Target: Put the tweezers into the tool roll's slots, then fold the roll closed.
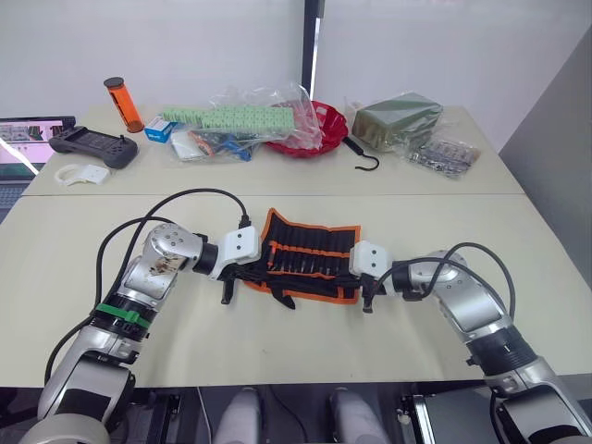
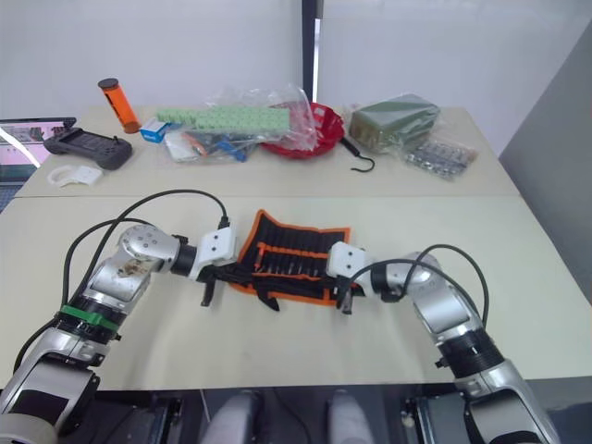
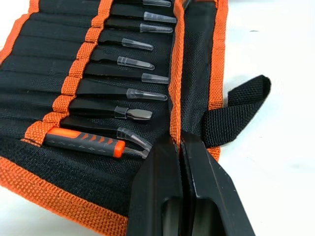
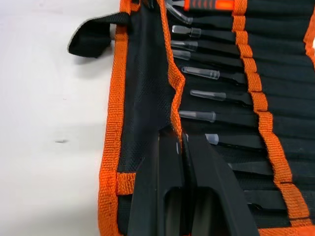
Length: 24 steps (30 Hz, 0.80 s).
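Observation:
The tool roll (image 1: 310, 254) lies open in the middle of the table, black with orange trim. Several black tweezers (image 3: 123, 93) sit in its slots (image 4: 256, 98), their tips under clear caps, beside an orange-handled tool (image 3: 83, 141). My left gripper (image 3: 178, 140) is at the roll's left end, shut on the orange edge of the near flap. At the right end my right gripper (image 4: 178, 132) is shut on the same flap edge. The black strap (image 3: 236, 108) sticks out from the near side onto the table.
At the back stand a red bowl (image 1: 310, 129), a black hook (image 1: 365, 157), plastic bags (image 1: 240, 120), a green box (image 1: 398, 120), an orange bottle (image 1: 123, 104) and a black controller (image 1: 92, 145). A laptop (image 1: 23, 139) is at the far left.

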Each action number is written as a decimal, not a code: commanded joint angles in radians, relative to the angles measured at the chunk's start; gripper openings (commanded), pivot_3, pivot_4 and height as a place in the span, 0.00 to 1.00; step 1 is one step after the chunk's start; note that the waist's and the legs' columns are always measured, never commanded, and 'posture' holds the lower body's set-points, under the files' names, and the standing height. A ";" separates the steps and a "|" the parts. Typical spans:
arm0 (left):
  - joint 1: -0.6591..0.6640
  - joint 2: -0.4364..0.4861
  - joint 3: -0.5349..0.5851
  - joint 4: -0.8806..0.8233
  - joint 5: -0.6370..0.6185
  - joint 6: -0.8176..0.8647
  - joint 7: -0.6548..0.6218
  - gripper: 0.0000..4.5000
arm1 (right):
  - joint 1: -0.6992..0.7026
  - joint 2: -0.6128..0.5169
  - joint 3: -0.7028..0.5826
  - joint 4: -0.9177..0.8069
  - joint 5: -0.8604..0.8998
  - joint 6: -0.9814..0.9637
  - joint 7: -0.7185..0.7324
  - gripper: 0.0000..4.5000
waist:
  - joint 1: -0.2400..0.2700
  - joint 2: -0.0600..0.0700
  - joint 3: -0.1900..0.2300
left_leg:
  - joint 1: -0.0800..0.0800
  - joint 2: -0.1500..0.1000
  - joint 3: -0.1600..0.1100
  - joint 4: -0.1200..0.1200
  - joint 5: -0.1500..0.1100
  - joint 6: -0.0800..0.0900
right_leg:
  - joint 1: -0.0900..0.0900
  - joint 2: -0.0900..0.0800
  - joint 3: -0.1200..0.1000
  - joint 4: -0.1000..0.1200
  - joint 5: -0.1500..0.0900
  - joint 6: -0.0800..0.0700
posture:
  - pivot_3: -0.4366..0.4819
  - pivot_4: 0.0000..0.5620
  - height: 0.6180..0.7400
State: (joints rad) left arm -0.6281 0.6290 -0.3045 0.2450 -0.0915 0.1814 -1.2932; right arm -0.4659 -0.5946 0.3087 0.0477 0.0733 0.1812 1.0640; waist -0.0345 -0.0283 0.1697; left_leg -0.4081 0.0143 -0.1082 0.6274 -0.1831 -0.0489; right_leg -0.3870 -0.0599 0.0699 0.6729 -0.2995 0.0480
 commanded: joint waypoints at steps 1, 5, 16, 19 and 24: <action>-0.019 -0.017 0.015 -0.018 0.015 0.011 0.046 0.00 | -0.014 0.012 -0.009 0.007 -0.017 -0.032 -0.020 0.00 | 0.000 0.000 0.000 | 0.000 0.000 0.000 0.000 0.000 0.000 | 0.000 0.000 0.000 0.000 0.000 0.000 | 0.48 0.27 1.00; -0.013 -0.040 0.022 -0.012 0.027 0.043 0.100 0.00 | -0.005 0.020 -0.009 0.042 -0.060 -0.082 -0.055 0.00 | 0.001 0.000 0.000 | 0.000 0.000 0.000 0.000 0.000 0.000 | 0.000 0.000 0.000 0.000 0.000 0.000 | 0.48 0.27 1.00; -0.046 -0.059 0.046 0.001 0.010 0.079 0.136 0.48 | 0.002 0.041 -0.068 0.016 -0.017 -0.060 -0.094 0.13 | -0.002 0.000 0.000 | 0.000 0.000 0.000 0.000 0.000 0.000 | 0.000 0.000 0.000 0.001 0.000 0.000 | 0.48 0.27 1.00; -0.053 -0.053 0.058 -0.010 -0.003 0.095 0.133 0.70 | 0.010 0.045 -0.095 -0.015 0.017 -0.027 -0.089 0.35 | -0.004 0.000 0.000 | 0.000 0.000 0.000 0.000 0.000 0.000 | 0.000 0.000 0.000 0.001 0.000 0.000 | 0.48 0.27 1.00; -0.068 -0.043 0.120 -0.040 -0.047 0.121 0.137 1.00 | 0.029 0.032 -0.155 -0.090 0.087 0.053 -0.088 0.71 | -0.006 0.000 0.000 | 0.000 0.000 0.000 0.000 0.000 0.000 | 0.000 0.000 0.000 0.001 0.000 0.000 | 0.48 0.27 1.00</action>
State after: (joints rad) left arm -0.6686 0.5788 -0.2314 0.2489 -0.1067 0.2928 -1.1602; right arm -0.4440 -0.5532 0.1945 0.0119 0.1174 0.2105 0.9801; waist -0.0401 -0.0283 0.1697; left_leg -0.4079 0.0144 -0.1084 0.6270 -0.1831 -0.0489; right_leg -0.3875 -0.0598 0.0699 0.6743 -0.2995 0.0479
